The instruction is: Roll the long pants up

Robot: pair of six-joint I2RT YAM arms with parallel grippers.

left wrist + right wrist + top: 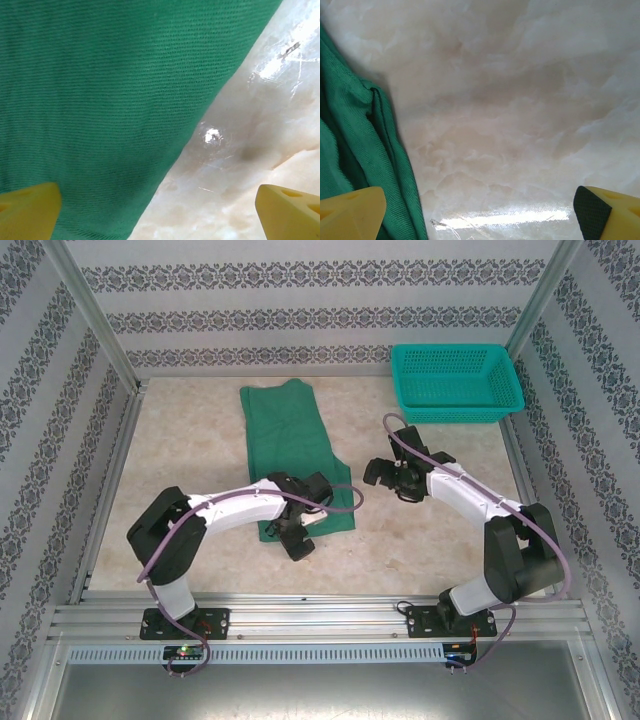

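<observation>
The long pants [292, 445] are dark green and lie flat, folded lengthwise, running from the table's back middle toward the front. My left gripper [291, 536] hovers over their near end, open. In the left wrist view the pants [100, 100] cover the upper left, and their edge runs diagonally between the yellow fingertips [26, 212] of the gripper [157, 215], which holds nothing. My right gripper [392, 480] stands open just right of the pants, over bare table. The right wrist view has the pants' folded edge [355, 150] at the left, beside the open gripper [480, 215].
A teal mesh basket [455, 385] stands at the back right corner. The marble table [190, 450] is walled by metal frame posts and patterned panels. Bare tabletop lies left of the pants and in front of the basket.
</observation>
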